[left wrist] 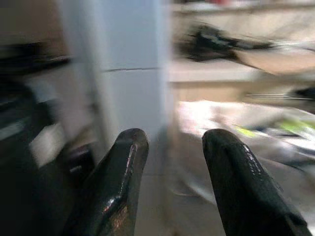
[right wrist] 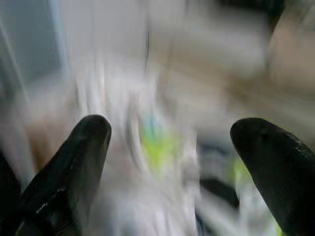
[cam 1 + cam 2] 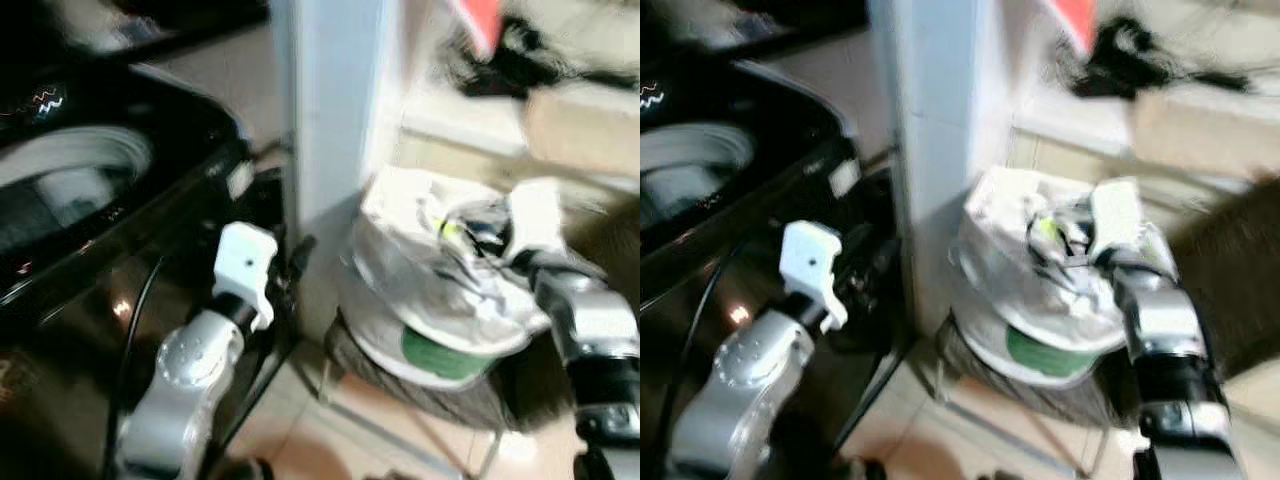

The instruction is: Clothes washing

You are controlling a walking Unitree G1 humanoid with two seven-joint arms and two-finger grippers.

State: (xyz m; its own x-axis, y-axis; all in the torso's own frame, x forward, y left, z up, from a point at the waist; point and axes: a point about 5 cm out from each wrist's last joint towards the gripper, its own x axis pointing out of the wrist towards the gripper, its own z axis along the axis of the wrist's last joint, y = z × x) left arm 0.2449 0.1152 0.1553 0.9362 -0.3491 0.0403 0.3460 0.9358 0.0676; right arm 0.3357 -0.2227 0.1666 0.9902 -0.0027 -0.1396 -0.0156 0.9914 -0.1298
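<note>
Right pincer [image 2: 170,147] spread wide over the pile of clothes [image 3: 440,270] beside the washing machine [image 3: 90,200].

The clothes, pale with a bright green patch, are heaped in a basket [image 3: 440,395] on a chair, right of a white pillar [image 3: 335,110]. The left pincer [image 1: 170,162], fingers apart and holding nothing, is raised between the black washing machine and the pillar. All views are blurred.

My two silver arms end in black fingers [image 1: 115,187]. The glossy black washing machine [image 3: 110,230] has a white drum. The crumpled white-grey clothes pile [image 3: 440,270] shows lime-yellow and green patches.
</note>
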